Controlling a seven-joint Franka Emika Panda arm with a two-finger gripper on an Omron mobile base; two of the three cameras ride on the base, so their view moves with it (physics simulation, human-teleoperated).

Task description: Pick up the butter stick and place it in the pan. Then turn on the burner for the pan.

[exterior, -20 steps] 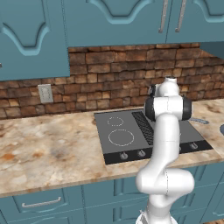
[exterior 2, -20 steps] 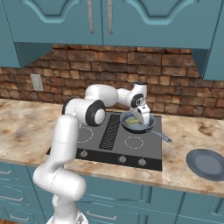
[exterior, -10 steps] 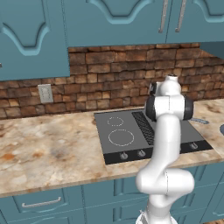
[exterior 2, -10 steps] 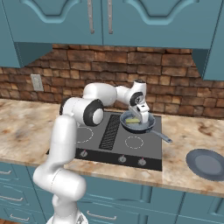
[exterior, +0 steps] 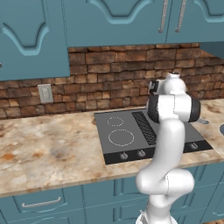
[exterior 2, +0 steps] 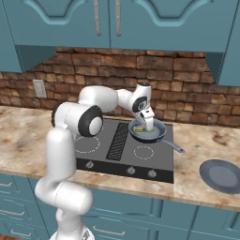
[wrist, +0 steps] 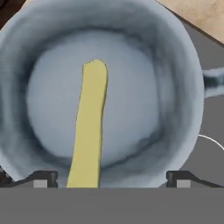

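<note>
Left base view: white arm [exterior: 168, 131] rising from lower right, elbow bent in front of the black cooktop [exterior: 127, 138], hiding its right half. Two ring burners drawn on the left half, a ribbed strip down the middle, small knobs [exterior: 124, 155] along the front edge. Marbled beige counter [exterior: 48, 148] to the left, brick backsplash [exterior: 100, 74] behind with a wall outlet [exterior: 45, 92], teal cabinets above and below.

Right base view: arm reaching from lower left across the cooktop [exterior 2: 122, 150], hand pointing down over the pan [exterior 2: 148, 131], which sits on the rear right burner, thin handle [exterior 2: 172, 146] running out toward the front right. Gripper [exterior 2: 145, 125] low inside the pan's bowl, with a pale yellow bit of the butter stick [exterior 2: 139, 130] just beside it (too small to judge contact from here). Dark round plate [exterior 2: 220, 176] on the counter, well apart to the right.

Hand view: looking straight down into the pan [wrist: 175, 61], grey-blue bowl with a paler floor. Butter stick [wrist: 89, 127] lying on the pan floor as a long pale yellow strip, running from near the bowl's middle down to the bottom of the view. Gripper [wrist: 111, 179] spread wide, one dark fingertip [wrist: 41, 178] far left and the other far right, butter between them nearer the left one and not pinched. Cooktop surface at right, counter at the upper corner.
</note>
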